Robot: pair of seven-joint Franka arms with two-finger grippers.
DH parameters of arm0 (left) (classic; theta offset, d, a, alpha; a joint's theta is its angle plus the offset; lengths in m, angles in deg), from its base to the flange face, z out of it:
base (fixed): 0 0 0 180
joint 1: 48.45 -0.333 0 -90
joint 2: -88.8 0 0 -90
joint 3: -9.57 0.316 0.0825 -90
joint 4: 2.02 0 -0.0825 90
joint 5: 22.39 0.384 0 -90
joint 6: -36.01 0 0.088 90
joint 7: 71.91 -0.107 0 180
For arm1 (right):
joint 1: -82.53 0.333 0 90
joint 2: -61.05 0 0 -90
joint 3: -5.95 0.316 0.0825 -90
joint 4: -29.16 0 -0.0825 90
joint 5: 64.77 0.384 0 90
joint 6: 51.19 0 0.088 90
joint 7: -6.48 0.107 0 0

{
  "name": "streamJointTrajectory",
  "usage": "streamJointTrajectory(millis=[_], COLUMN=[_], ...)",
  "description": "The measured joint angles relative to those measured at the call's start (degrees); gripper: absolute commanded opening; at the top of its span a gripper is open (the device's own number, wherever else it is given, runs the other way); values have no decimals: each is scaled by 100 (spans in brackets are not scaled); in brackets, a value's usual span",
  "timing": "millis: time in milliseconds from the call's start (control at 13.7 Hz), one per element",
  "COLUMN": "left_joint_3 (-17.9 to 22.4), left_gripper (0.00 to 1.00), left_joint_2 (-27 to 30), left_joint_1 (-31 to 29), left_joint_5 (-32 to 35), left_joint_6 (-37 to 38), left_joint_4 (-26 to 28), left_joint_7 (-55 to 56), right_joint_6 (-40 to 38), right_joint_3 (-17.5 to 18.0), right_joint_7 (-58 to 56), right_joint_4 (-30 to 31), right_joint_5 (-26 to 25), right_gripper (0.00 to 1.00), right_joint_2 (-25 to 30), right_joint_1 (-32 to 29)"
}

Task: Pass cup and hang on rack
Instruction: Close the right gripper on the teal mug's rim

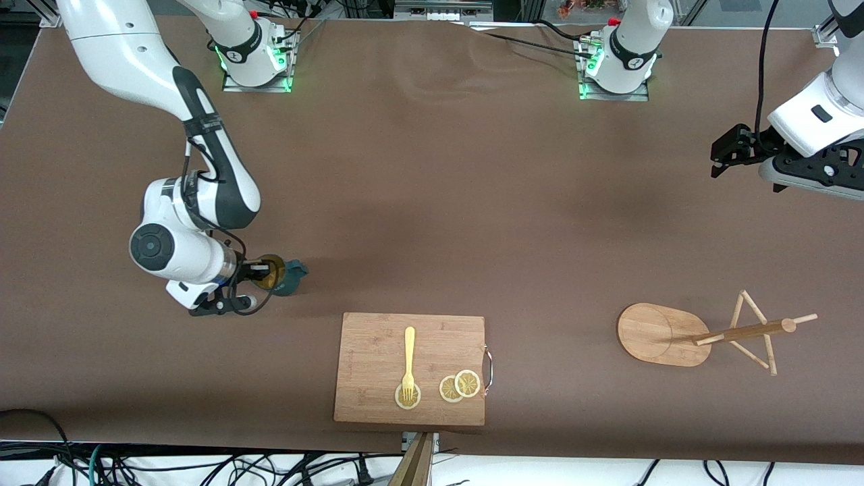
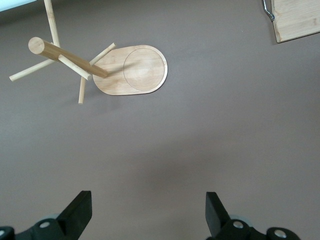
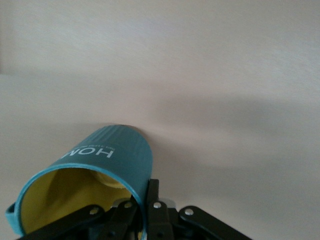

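The teal cup (image 1: pixel 291 277) with its yellow inside is tipped on its side, its mouth toward my right gripper (image 1: pixel 267 271), low at the right arm's end of the table. The right gripper is shut on the cup's rim wall, one finger inside and one outside, as the right wrist view shows (image 3: pixel 146 202) with the cup (image 3: pixel 107 155). The bamboo rack (image 1: pixel 658 334) stands toward the left arm's end, its post and pegs (image 1: pixel 742 332) pointing up. My left gripper (image 1: pixel 721 156) hangs open and empty high over the table; its wrist view (image 2: pixel 149 210) looks down on the rack (image 2: pixel 135 70).
A bamboo cutting board (image 1: pixel 378 351) lies near the table's front edge, midway between cup and rack, with a yellow fork (image 1: pixel 409 358) and lemon slices (image 1: pixel 460 386) on it. A corner of the board shows in the left wrist view (image 2: pixel 300 20).
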State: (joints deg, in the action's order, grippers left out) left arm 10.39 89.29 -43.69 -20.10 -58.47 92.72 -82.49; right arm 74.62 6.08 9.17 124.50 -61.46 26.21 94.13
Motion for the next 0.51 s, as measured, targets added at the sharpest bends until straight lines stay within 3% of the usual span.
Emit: streamJointTrajectory(millis=[512], left_joint_3=[2], left_gripper=[100], left_joint_2=[0], left_joint_1=[-1], left_joint_5=[0], left_joint_6=[0], left_joint_4=[0], left_joint_7=[0], right_joint_6=[-530], right_joint_3=[79], right_joint_7=[1801], right_joint_4=[-680], right_joint_5=[7], right_gripper=[0], right_joint_2=[-29], right_joint_1=[1044])
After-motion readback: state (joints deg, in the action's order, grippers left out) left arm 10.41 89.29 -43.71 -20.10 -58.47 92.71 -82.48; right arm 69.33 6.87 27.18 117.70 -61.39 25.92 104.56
